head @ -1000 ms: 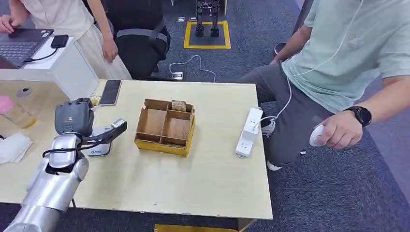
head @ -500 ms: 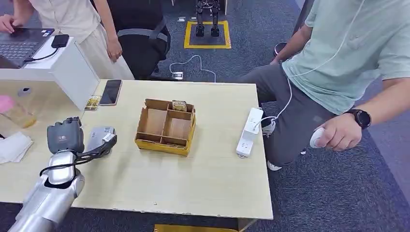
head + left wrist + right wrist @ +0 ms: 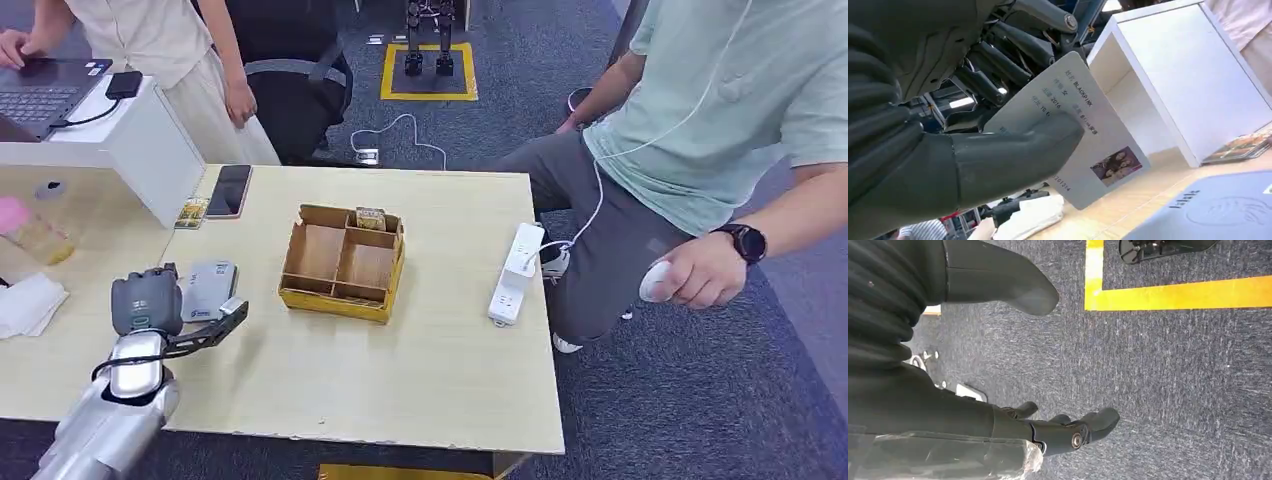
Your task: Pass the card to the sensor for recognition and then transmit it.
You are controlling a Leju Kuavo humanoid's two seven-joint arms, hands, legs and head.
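Starting on the left, the left hand [image 3: 147, 302] pinches the card [image 3: 1075, 132] between thumb and fingers, holding it just beside the grey sensor [image 3: 208, 288] that lies flat on the tabletop [image 3: 400, 350]; from the wrist cam the card is tilted above the wood, photo and print facing the lens, not touching the reader; behind it there's a white box [image 3: 150, 140], with a phone [image 3: 229, 190] lying next to it; mid-table sits a cardboard tray [image 3: 342, 262] with compartments; then a white power strip [image 3: 516, 272] near the right edge; a seated person [image 3: 720, 120] holds something small and white; the right hand [image 3: 998, 355] hangs over the carpet, fingers loosely apart, holding nothing.
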